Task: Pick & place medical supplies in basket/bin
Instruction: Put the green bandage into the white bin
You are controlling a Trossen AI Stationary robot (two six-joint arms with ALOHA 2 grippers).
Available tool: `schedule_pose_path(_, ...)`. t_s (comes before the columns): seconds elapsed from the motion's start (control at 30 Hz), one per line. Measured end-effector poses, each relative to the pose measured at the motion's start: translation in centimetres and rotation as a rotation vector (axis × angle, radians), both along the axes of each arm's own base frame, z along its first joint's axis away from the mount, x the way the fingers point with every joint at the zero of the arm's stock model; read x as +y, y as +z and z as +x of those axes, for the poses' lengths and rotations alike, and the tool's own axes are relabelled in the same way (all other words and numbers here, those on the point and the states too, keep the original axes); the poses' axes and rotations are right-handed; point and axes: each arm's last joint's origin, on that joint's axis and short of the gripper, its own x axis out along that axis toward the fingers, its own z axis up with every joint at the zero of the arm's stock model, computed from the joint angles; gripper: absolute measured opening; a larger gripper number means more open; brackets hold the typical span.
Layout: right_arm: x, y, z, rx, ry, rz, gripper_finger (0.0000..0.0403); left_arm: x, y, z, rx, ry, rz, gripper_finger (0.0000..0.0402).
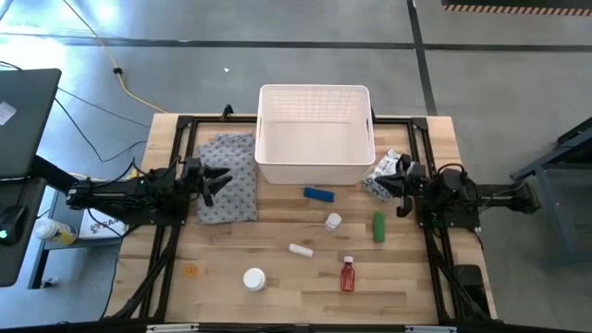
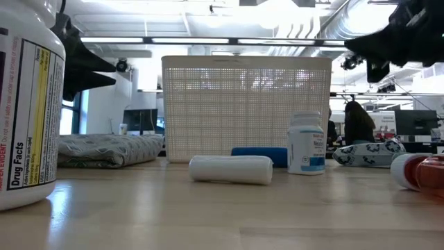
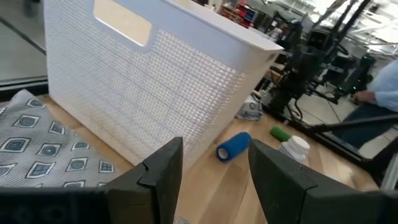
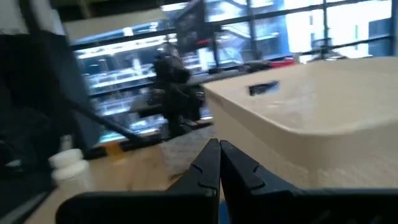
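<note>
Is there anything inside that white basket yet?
From above, the basket looks bare inside: only its white floor shows. The supplies lie on the table in front of it, like the blue block and green tube. Its near wall hides a thin strip of floor.

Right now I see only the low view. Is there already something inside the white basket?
Observer: No. From above, the basket holds nothing yet.
Operator: A dark shape hangs at my top right. Which arm is it?
Observer: The high view shows both arms at the table's sides. The right gripper is shut and empty, beside the crinkly packet.
Operator: And the left one?
Observer: The left gripper is open over the grey cloth, holding nothing.
Operator: Is any item hidden from me?
Observer: Yes, a green tube lies to the right of the small white bottle.
</note>
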Motion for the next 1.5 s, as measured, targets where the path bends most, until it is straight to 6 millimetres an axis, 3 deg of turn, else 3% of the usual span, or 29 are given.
schedule_pose_path(0.17, -0.1, 1.9, 0.3, 0.125, -0.023, 0.001, 0.0018, 0.1, -0.1, 0.0, -0.001, 0.027, -0.017, 0.0216)
schedule_pose_path(0.37, -0.1, 5.0, 2.3, 0.344, -0.043, 0.056, 0.0078, 0.1, -0.1, 0.0, -0.002, 0.038, -0.027, 0.0216)
schedule_pose_path(0.63, 0.6, 5.9, 5.4, 0.791, -0.089, 0.393, 0.0136, 0.1, 0.0, 0.0, -0.003, 0.058, -0.008, 0.0216)
schedule_pose_path(0.77, 1.4, 4.7, 6.1, 1.001, -0.168, 0.634, 0.0144, 0.1, 1.0, 0.0, -0.070, 0.047, 0.078, 0.0216)
schedule_pose_path(1.07, 4.3, -0.5, 7.7, 1.375, -0.315, 0.960, 0.0149, -0.3, 3.5, -0.2, -0.263, -0.071, 0.293, 0.0216)
schedule_pose_path(1.33, 6.3, -2.7, 8.7, 1.463, -0.423, 1.020, 0.0184, -0.5, 2.9, 0.1, -0.202, -0.175, 0.317, 0.0216)
schedule_pose_path(1.5, 6.6, -3.6, 9.4, 1.433, -0.466, 1.019, 0.0218, -0.6, 2.8, 0.1, -0.204, -0.203, 0.303, 0.0216)
